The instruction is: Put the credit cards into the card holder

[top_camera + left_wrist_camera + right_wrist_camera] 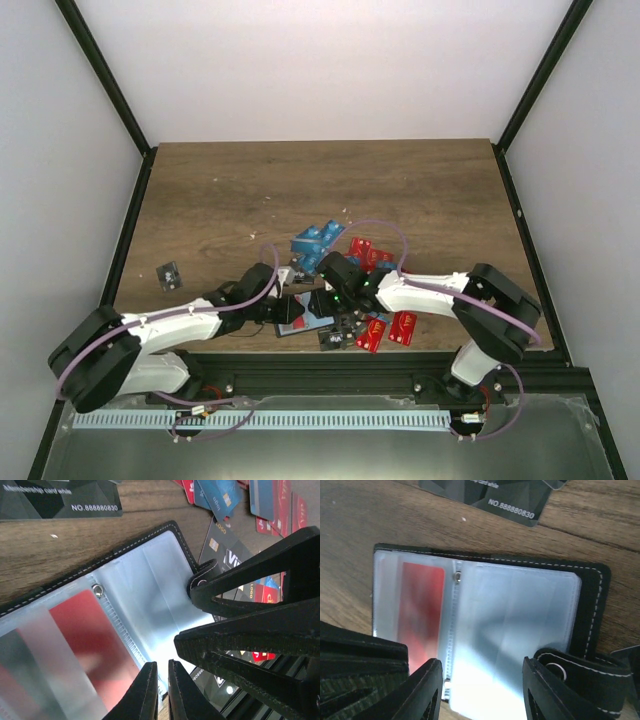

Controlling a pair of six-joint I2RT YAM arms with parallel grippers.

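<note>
A brown wooden table [300,190] is seen from above, boxed in by pale walls and a black frame. The card holder [300,312] is found low in the middle of the overhead view, laid open and flat right where the two arms meet. One red card [422,605] is tucked behind a cloudy plastic sleeve on the holder's left page in the right wrist view, and the other sleeves look bare. The credit cards [365,250] are scattered just above and to the right of the holder, blue and red mostly, and a black numbered card [60,500] is parked just past the holder's top edge. A lone dark card [168,275] is left well apart, at the left of the table. The left gripper [161,667] is closed down to a sliver at the holder's lower edge; whether a sleeve is pinched can't be told. The right gripper [482,680] is held about half open over the right page, nothing gripped, one finger just beside the clasp tab [585,675].
</note>
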